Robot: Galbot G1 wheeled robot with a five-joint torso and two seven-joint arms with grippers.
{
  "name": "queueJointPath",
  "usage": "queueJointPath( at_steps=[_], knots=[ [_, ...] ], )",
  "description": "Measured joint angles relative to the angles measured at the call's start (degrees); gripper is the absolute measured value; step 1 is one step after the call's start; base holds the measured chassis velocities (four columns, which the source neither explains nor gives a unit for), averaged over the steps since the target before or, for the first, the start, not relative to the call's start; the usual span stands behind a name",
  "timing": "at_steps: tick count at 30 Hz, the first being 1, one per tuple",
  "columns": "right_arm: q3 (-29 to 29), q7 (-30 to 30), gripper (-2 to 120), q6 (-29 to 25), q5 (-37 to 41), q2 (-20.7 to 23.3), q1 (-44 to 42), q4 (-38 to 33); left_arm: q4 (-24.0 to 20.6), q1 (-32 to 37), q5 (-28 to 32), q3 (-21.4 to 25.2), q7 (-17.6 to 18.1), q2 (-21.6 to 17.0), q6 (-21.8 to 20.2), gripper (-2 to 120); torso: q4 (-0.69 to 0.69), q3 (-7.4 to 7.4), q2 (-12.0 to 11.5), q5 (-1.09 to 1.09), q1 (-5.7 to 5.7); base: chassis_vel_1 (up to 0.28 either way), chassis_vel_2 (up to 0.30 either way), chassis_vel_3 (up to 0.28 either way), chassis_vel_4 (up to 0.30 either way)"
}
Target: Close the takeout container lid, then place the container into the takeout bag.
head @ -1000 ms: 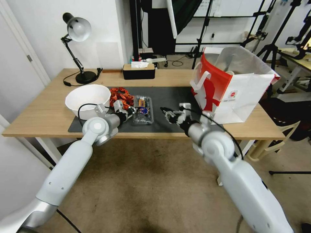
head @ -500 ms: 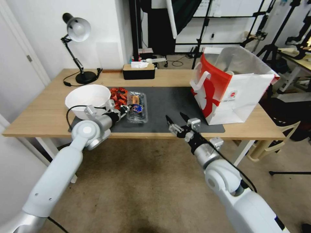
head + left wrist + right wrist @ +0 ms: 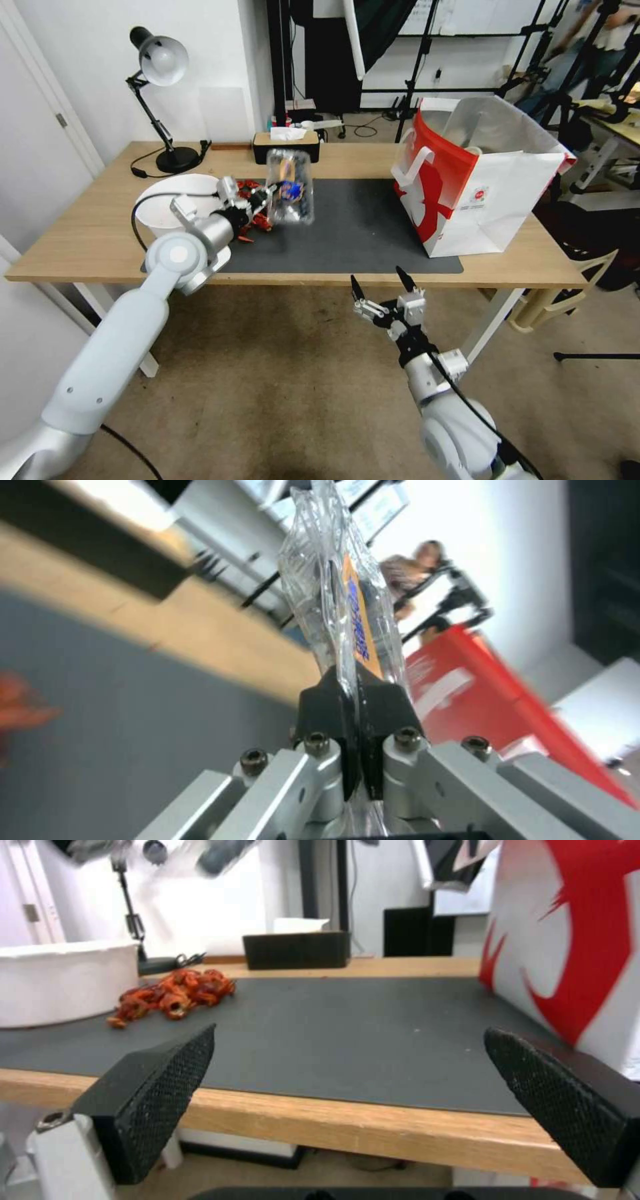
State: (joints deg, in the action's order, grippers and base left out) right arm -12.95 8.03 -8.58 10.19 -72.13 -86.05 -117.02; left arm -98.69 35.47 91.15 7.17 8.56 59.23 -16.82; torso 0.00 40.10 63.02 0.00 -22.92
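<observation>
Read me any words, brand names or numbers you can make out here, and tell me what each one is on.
None can be read.
Takeout container, held up by the left gripper: its orange and blue label has blue lettering, too blurred to read.
Takeout bag: small red round logo with tiny print below, too small.

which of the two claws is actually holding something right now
The left claw: it is shut on the edge of the takeout container, lifted above the black mat. The right claw hangs open and empty just in front of the table's front edge.
</observation>
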Motion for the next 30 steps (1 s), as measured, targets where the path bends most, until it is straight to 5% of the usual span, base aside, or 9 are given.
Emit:
queueJointPath(
  at_steps=[6, 15, 21, 30],
  knots=[
    [-0.14, 0.70, 100, -2.65, -3.80, -1.95, -3.12, 1.14, 3.69, -9.28, -2.60, -7.84, -3.75, 3.00, 3.27, 0, -0.01, 0.00, 0.00, 0.01, 0.00, 0.000, 0.000, 0.000, 0.000],
    [0.12, 0.63, 100, -3.63, -5.64, -2.96, -5.40, 1.79, 9.92, -21.97, -7.56, -16.84, -3.51, 8.64, 7.32, 0, -0.01, 0.00, 0.00, 0.03, 0.00, 0.000, 0.000, 0.000, 0.000],
    [-0.07, 0.51, 100, -3.64, -5.71, -3.14, -5.14, 2.64, 19.23, -31.31, -17.22, -25.05, -4.52, 15.56, 13.39, 0, 0.01, 0.00, 0.00, 0.01, 0.00, 0.000, 0.000, 0.000, 0.000],
    [0.12, 0.50, 100, -3.63, -6.10, -3.79, -4.77, 3.67, 27.00, -36.54, -23.37, -29.40, -4.61, 22.82, 18.12, 0, -0.01, 0.01, 0.01, 0.02, 0.00, 0.000, 0.000, 0.000, 0.000]
  ],
)
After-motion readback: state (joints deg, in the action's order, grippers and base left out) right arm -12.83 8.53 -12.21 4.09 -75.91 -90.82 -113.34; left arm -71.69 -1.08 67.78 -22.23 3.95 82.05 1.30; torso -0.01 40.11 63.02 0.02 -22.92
